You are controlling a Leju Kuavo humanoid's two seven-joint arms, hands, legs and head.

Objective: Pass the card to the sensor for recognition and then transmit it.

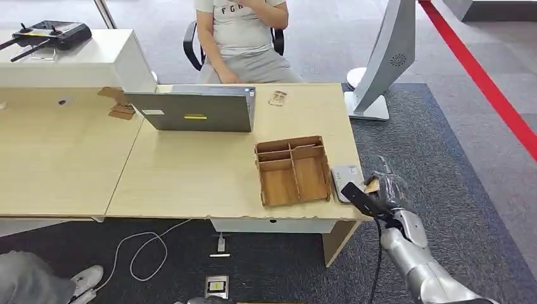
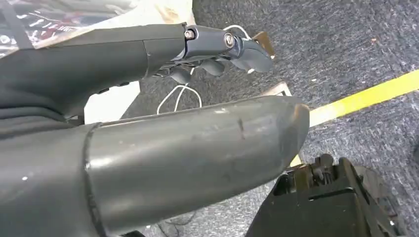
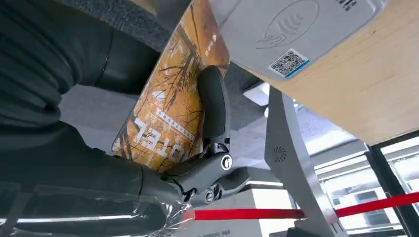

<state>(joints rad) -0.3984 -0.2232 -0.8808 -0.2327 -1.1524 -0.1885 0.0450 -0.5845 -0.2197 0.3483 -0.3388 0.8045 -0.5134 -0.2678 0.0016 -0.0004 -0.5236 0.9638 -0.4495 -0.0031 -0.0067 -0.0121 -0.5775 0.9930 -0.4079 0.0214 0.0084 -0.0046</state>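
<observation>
One card [image 3: 170,116] pinched in right robot hand [image 1: 379,193], just beside sensor [image 1: 346,182].

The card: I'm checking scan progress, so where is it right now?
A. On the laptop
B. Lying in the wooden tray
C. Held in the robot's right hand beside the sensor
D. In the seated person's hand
C: the right hand grips the orange card close to the grey sensor at the desk edge.

A person's shirt [image 1: 235,16] reads "FGR"; the sensor [image 3: 296,27] bears a QR code and contactless symbol
</observation>
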